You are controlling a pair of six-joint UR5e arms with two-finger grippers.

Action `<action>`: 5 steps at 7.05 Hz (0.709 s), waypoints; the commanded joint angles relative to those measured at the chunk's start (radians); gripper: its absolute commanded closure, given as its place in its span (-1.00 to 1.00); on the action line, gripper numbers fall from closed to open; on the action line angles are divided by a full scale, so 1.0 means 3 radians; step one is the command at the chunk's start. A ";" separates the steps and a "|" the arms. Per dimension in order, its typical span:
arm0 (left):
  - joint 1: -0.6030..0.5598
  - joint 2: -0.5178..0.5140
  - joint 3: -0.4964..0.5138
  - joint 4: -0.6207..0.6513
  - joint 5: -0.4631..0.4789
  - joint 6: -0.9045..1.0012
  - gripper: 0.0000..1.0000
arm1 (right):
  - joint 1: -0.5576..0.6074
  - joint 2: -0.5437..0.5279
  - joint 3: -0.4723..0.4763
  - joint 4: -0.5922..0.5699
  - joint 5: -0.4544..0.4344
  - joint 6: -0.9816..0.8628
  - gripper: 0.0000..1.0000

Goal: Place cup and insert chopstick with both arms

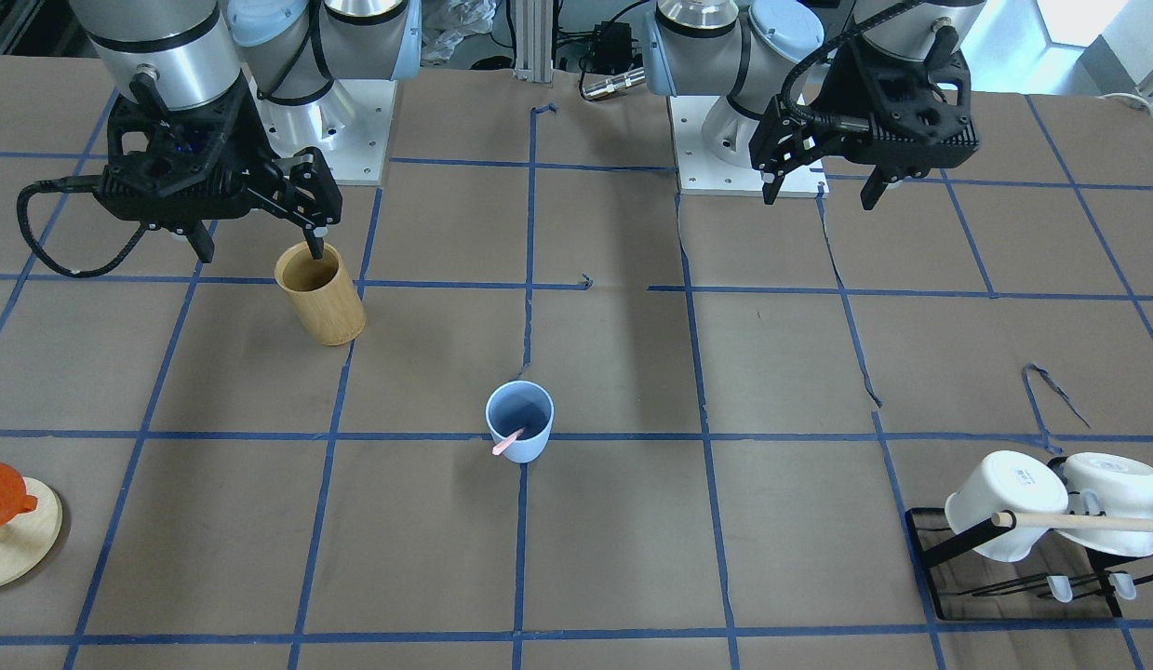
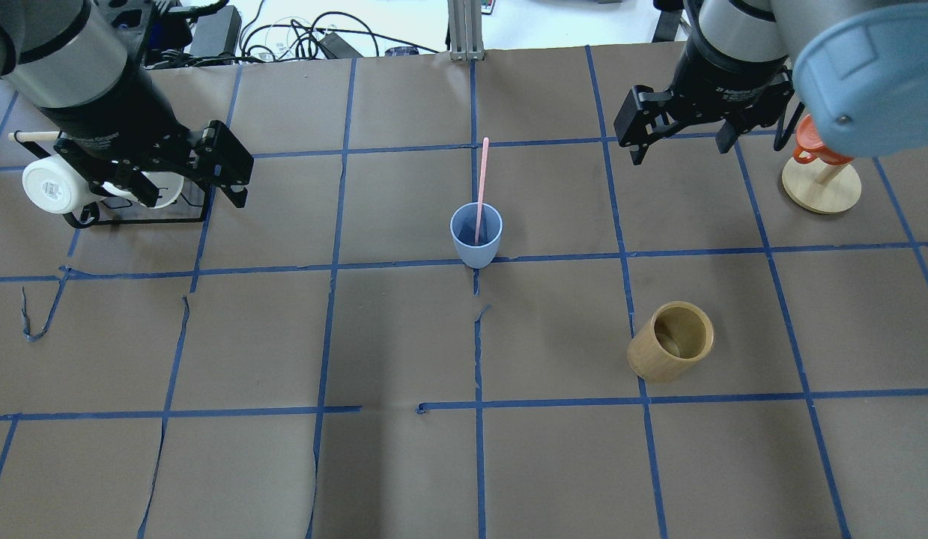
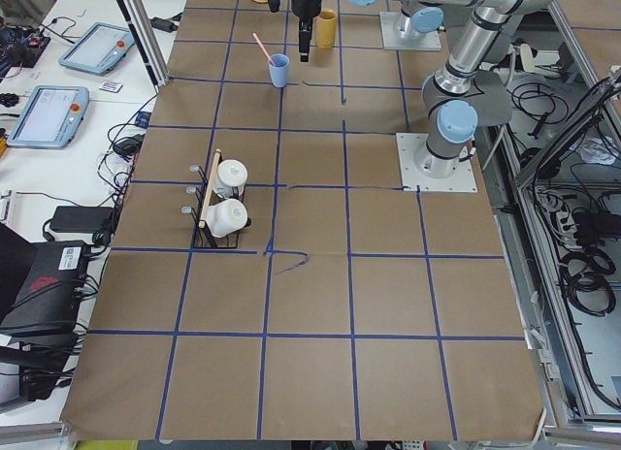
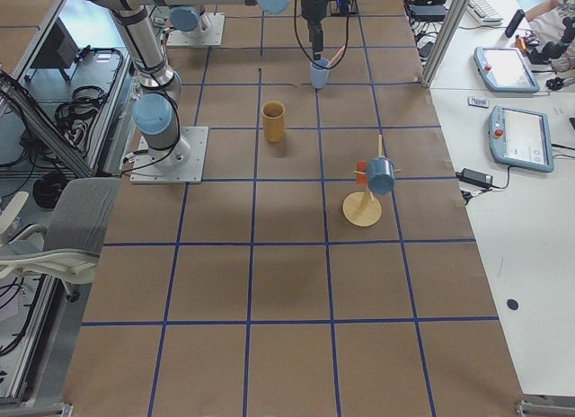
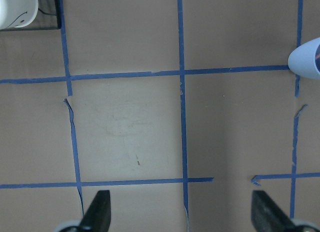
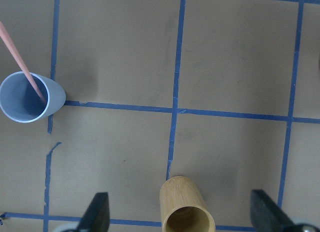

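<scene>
Standing well clear of bamboo cup (image 2: 672,340), blue cup (image 2: 476,238) holding pink chopstick (image 2: 481,187), left tool (image 2: 192,193) and right tool (image 2: 681,146) spread

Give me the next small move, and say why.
Likely just retract both arms toward home: the pink chopstick already stands in the blue cup, and the left hand and right hand are open, empty and apart from it.

Blue cup (image 5: 306,58) half cropped in left wrist view, white mug (image 5: 17,9) clipped at corner, bamboo cup (image 6: 186,204) cropped at rim in right wrist view
</scene>
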 commanded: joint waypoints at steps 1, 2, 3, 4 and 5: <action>0.0000 0.0000 0.0002 0.0000 -0.0001 0.0000 -1.00 | -0.0002 -0.0003 0.0004 -0.0004 0.0064 0.0020 -1.00; 0.0000 0.0000 0.0002 0.0000 -0.0001 0.0000 -1.00 | -0.0002 -0.0013 -0.0001 0.0016 0.0059 0.0066 -1.00; 0.0000 0.0000 0.0002 0.0005 -0.0001 0.0000 -1.00 | -0.0002 -0.0059 0.0004 0.0016 0.0054 0.0178 -1.00; 0.0000 0.0000 0.0002 0.0000 -0.0001 0.0000 -1.00 | -0.0002 -0.0059 0.0004 -0.0004 0.0034 0.0189 -1.00; 0.0000 0.0000 0.0002 0.0005 -0.0001 0.0000 -1.00 | -0.0002 -0.0064 0.0004 0.0016 0.0034 0.0189 -1.00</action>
